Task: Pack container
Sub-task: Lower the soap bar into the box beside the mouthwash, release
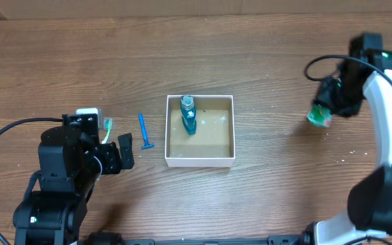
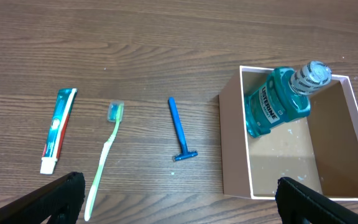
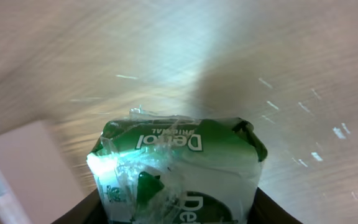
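The container (image 1: 201, 160) is a square white-walled box with a tan floor at the table's middle; it also shows in the left wrist view (image 2: 235, 155). A teal mouthwash bottle (image 1: 188, 116) lies inside it (image 2: 272, 102). My right gripper (image 1: 324, 109) is shut on a green and white Dettol soap pack (image 3: 179, 171) and holds it above the table to the right of the container. My left gripper (image 2: 176, 199) is open and empty, left of the container. A blue razor (image 2: 179, 130), a green toothbrush (image 2: 104, 158) and a toothpaste tube (image 2: 58, 130) lie on the table.
The razor (image 1: 143, 131) and the toothbrush head (image 1: 107, 124) lie between my left arm and the container. Black cables run at the left and upper right. Bare wood surrounds the container.
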Robot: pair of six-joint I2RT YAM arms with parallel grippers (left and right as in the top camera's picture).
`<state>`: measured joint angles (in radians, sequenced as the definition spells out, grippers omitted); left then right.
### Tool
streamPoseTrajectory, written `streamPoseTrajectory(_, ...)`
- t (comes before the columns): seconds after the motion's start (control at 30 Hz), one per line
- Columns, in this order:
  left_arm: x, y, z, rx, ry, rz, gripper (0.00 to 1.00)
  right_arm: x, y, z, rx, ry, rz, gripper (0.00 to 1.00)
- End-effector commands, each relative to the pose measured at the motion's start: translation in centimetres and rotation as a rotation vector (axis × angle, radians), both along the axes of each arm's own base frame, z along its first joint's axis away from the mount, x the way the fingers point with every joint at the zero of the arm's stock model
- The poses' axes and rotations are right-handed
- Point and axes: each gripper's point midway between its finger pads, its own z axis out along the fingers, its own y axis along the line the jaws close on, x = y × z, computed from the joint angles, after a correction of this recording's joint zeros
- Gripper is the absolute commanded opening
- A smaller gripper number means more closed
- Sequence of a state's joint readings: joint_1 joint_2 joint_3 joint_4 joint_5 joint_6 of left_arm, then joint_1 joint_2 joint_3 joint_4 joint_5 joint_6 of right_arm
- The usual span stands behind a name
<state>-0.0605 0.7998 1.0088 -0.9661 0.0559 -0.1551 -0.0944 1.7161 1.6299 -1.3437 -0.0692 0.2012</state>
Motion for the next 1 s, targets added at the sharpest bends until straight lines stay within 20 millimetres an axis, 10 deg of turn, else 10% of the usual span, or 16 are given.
streamPoseTrajectory(0.0,0.1,0.1,1.0,0.004,-0.024,0.009,1.00,0.8,7.7,7.1,0.033,-0.235,0.170,0.15)
streamPoseTrajectory(0.13,0.1,0.1,0.9,0.004,-0.023,0.009,1.00,0.3,15.6,6.8,0.083,-0.259,0.304,0.15)
streamPoseTrajectory(0.4,0.1,0.1,0.9,0.004,-0.021,0.009,1.00,-1.0,23.1,-1.0,0.029,-0.065,0.419,0.15)
streamPoseTrajectory(0.8,0.0,0.1,0.9,0.005,-0.018,0.009,1.00,0.1,24.3,-9.9,-0.014,0.101,0.386,0.17)
streamPoseTrajectory(0.97,0.0,0.1,0.9,0.005,-0.019,0.009,1.00,0.2,24.3,-10.1,-0.015,0.103,0.385,0.49)
